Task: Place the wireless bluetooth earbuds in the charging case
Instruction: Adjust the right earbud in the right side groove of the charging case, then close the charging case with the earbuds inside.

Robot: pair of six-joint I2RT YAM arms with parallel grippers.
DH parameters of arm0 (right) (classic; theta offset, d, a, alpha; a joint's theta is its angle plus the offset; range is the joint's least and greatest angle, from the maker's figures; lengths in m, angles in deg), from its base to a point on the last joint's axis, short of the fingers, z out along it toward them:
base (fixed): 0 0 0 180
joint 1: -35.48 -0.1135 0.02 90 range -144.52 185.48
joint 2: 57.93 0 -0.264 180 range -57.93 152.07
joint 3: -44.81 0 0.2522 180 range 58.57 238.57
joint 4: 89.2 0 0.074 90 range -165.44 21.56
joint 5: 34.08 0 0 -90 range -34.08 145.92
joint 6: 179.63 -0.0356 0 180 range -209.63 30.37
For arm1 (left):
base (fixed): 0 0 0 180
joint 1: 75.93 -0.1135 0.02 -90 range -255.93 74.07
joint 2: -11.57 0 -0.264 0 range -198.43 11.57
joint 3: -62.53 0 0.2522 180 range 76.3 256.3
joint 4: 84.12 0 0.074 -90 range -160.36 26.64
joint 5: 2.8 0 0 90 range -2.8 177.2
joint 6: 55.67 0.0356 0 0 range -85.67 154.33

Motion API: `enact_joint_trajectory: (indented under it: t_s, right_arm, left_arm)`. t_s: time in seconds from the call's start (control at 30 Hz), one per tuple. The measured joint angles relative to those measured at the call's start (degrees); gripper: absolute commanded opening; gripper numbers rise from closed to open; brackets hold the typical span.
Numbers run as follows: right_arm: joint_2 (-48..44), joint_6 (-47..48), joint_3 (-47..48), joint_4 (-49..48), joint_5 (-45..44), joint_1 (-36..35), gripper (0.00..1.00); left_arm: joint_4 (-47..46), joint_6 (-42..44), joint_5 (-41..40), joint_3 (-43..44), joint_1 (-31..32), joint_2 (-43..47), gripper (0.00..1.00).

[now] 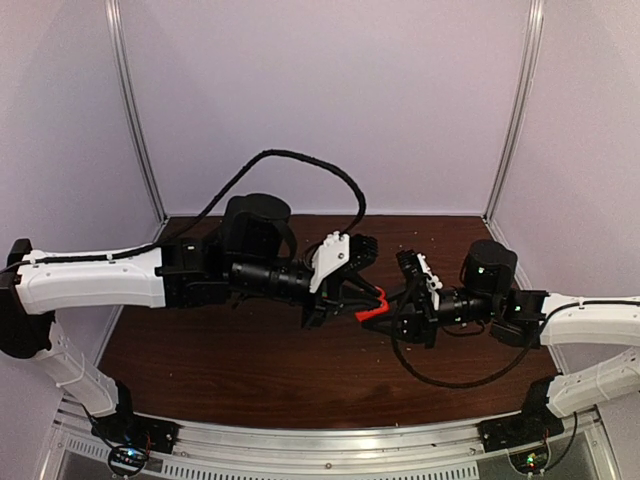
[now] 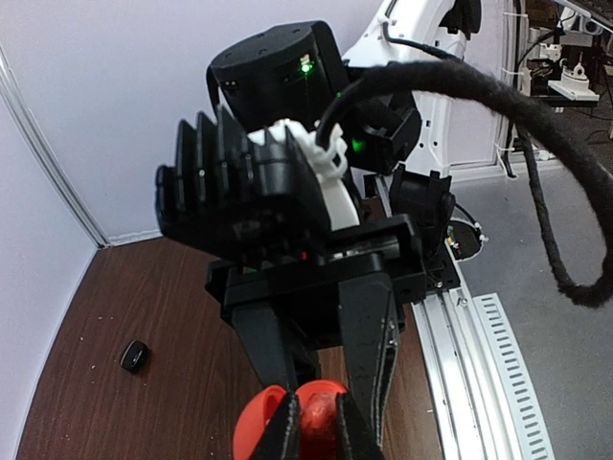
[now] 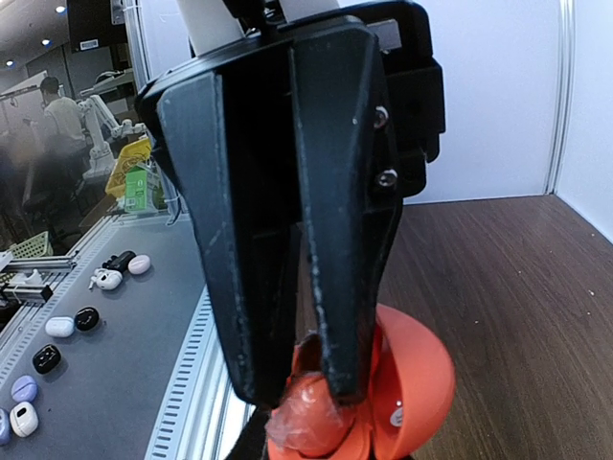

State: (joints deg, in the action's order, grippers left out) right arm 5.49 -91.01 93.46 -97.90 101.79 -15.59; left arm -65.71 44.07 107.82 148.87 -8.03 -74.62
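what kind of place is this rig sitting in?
Likely a robotics lab or demo floor: a white-walled booth around the table, a bench outside lined with earbud cases, and a person beyond it.

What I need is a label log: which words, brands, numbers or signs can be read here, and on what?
No word, number or sign reads clearly in any view.
Yellow and green box in the background, right wrist view: print too blurred.
Small pale mark on the open bright red round charging case: too small to read.
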Motion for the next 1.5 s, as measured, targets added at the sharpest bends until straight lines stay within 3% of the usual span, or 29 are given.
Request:
enact_joint_trajectory:
  t_s: [0.3,0.57,0.67,0.87,0.97,1.17,1.5]
  right_arm:
    - [0.0,0.0,0.0,1.3,1.0,0.0,0.00]
    - [0.0,0.0,0.0,1.8,1.2,0.0,0.00]
    - [0.0,-0.2,0.0,0.9,1.1,0.0,0.00]
    - [0.0,-0.3,0.0,-1.0,0.6,0.0,0.00]
    - [0.0,-0.4,0.0,-1.6,0.5,0.0,0.00]
    - [0.0,-0.5,0.0,-1.8,0.5,0.0,0.00]
    - [0.0,-0.5,0.0,-1.9,0.4,0.0,0.00]
  left_arm:
    - [2.6,1.8,1.7,2.3,-0.1,-1.5,0.10]
    - [4.6,2.8,2.2,3.2,-0.1,-1.9,0.21]
    - [4.9,2.9,1.4,3.8,0.0,-1.8,0.30]
    - [4.9,3.2,-0.6,3.9,0.3,0.8,0.60]
    - [4.4,3.2,-2.5,3.6,0.3,3.7,0.71]
    - [1.4,0.7,-4.3,-1.7,-0.5,9.0,0.80]
    - [0.9,-3.3,-0.7,-5.7,-1.6,4.9,0.91]
